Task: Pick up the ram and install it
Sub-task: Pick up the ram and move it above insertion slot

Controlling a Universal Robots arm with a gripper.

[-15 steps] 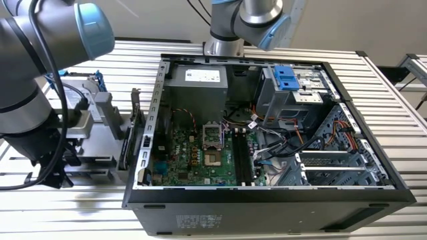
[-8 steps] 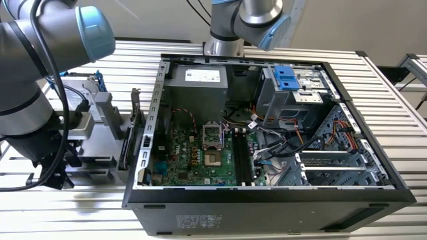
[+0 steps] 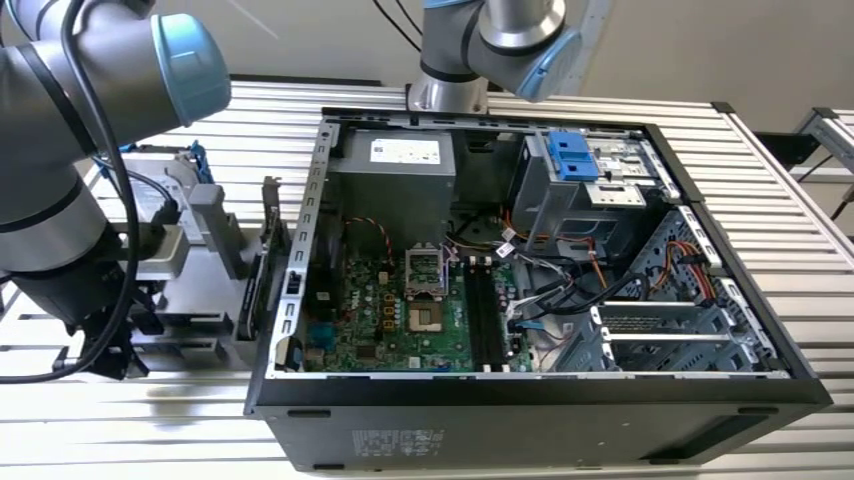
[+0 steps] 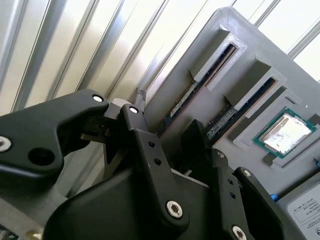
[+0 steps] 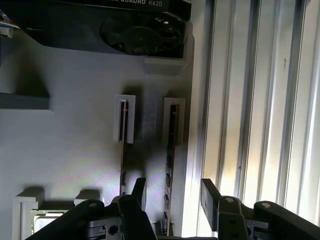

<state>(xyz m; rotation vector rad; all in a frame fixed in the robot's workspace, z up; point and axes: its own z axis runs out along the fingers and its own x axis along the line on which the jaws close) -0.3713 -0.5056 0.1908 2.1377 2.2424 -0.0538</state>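
Two ram sticks stand on edge in slots of a grey holder [image 5: 75,140]. The ram [image 5: 171,145] nearer the holder's edge lies between my open gripper [image 5: 174,192] fingers, one black finger [image 5: 139,189] on each side, with gaps to both. In the second wrist view the same ram [image 4: 200,85] runs down into the gripper [image 4: 167,120]. The other stick [image 4: 240,107] sits one slot over, outside the fingers. In the exterior view the arm [image 3: 80,150] hangs over the holder [image 3: 200,225], left of the open computer case [image 3: 534,385]. Its long dark memory slots [image 3: 483,315] lie on the green motherboard [image 3: 380,310].
A graphics card with a fan [image 5: 130,27] stands at the holder's far end. A processor [image 4: 282,132] sits in a recess beside the sticks. The slatted metal table [image 5: 260,100] borders the holder. Inside the case are cables [image 3: 561,285], a drive cage [image 3: 587,180] and a power supply [image 3: 400,165].
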